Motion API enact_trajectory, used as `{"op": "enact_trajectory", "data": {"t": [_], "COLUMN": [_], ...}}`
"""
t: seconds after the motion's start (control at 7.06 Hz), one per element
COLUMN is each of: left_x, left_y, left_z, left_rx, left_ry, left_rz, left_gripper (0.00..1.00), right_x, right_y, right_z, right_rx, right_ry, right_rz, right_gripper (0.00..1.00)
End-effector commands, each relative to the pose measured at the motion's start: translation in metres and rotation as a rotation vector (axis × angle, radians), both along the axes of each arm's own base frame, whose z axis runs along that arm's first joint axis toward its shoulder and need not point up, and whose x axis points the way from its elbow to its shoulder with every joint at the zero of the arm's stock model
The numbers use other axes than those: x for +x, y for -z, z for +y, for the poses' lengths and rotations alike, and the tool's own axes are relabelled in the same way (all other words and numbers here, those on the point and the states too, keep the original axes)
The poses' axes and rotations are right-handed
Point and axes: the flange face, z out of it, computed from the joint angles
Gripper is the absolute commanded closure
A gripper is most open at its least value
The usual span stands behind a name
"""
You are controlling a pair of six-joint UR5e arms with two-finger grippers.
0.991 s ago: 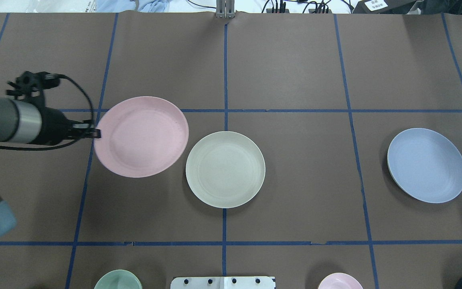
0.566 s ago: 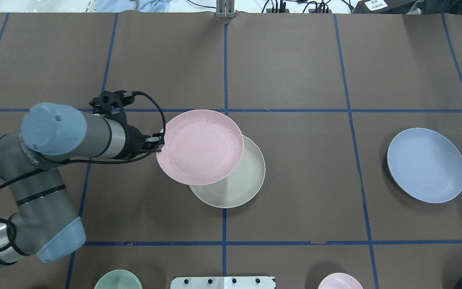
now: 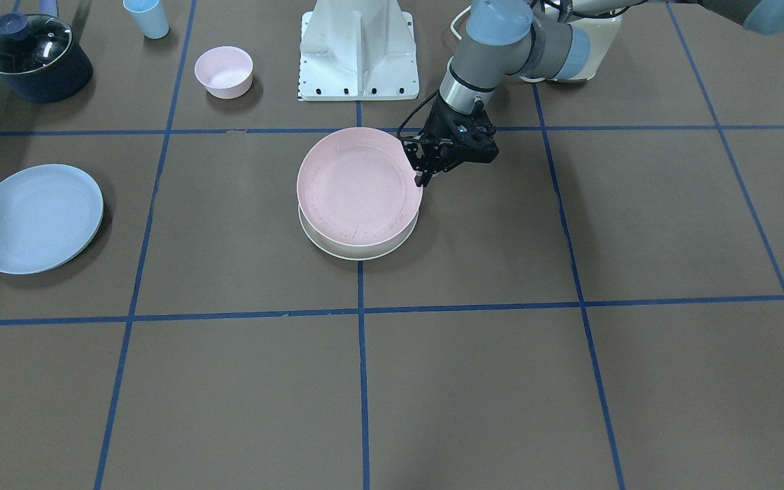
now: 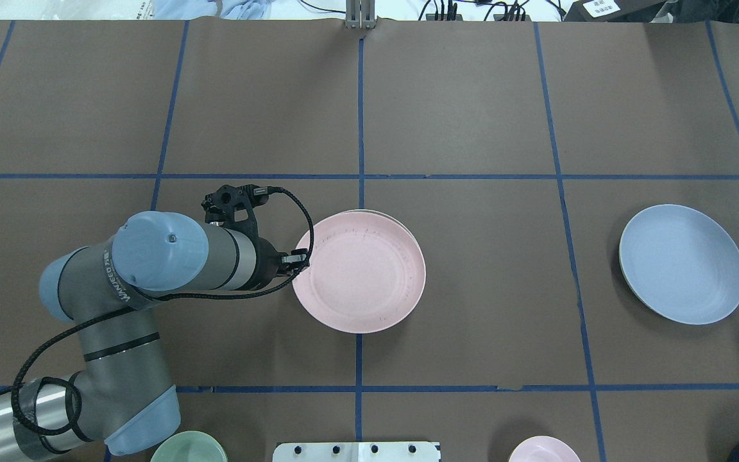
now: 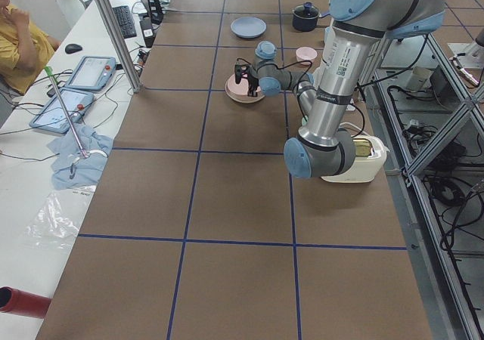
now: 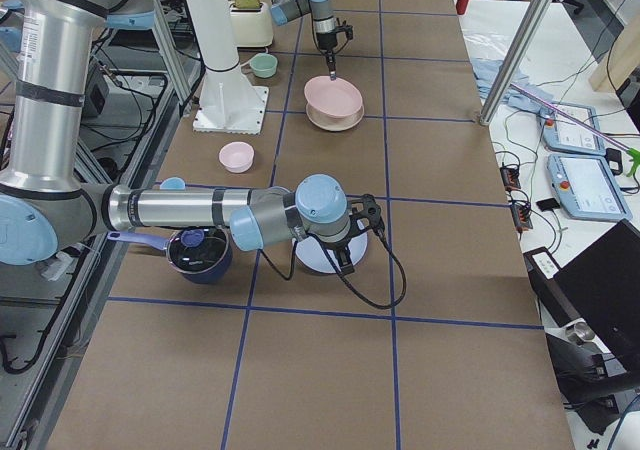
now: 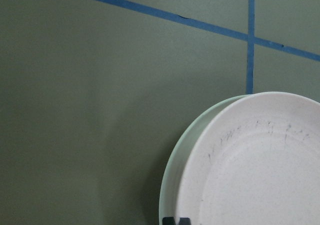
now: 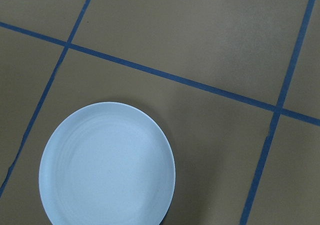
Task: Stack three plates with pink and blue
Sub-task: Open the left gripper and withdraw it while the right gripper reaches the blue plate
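The left gripper (image 4: 299,262) pinches the pink plate (image 4: 360,273) by the rim at its nine o'clock edge, seen from overhead. I judge the plate light, stiff and smooth, so a rim pinch suits, though it may tilt. It covers the cream plate (image 3: 358,253). The blue plate (image 4: 682,264) lies well apart at three o'clock.

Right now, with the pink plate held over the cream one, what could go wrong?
The left gripper pinches only the rim of the pink plate, so it might slip or tip. The plate looks tilted and off-centre over the cream plate; released now, it may land askew. The blue plate lies far off: a long carry to come.
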Motion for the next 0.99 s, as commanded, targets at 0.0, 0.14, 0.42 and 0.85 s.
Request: {"op": "enact_trajectory", "data": {"t": [0.0,0.14,0.42,0.85], "left_x": [-0.006,-0.04,-0.151,-0.322], "left_y": [0.003,0.009,-0.044,-0.134], "left_z": [-0.008,-0.032,-0.053,-0.094], "left_rx": [0.025,0.145,0.318,0.527], "left_ry": [-0.001,-0.035,-0.148,-0.244], "left_rz": [-0.003,-0.019,-0.105,-0.29], "left_gripper": [0.0,0.0,0.0,0.0], "right_x": [0.0,0.0,-0.041,-0.123], "right_y": [-0.001,-0.002,-0.006,-0.059], "right_z": [0.0,-0.001,-0.002,0.042], "right_rx": [-0.001,-0.007,-0.068,-0.045], "right_ry": [-0.001,-0.012,-0.094,-0.193], "right_rz": [0.006,0.03,0.117,0.073], "right_gripper": [0.0,0.0,0.0,0.0]}}
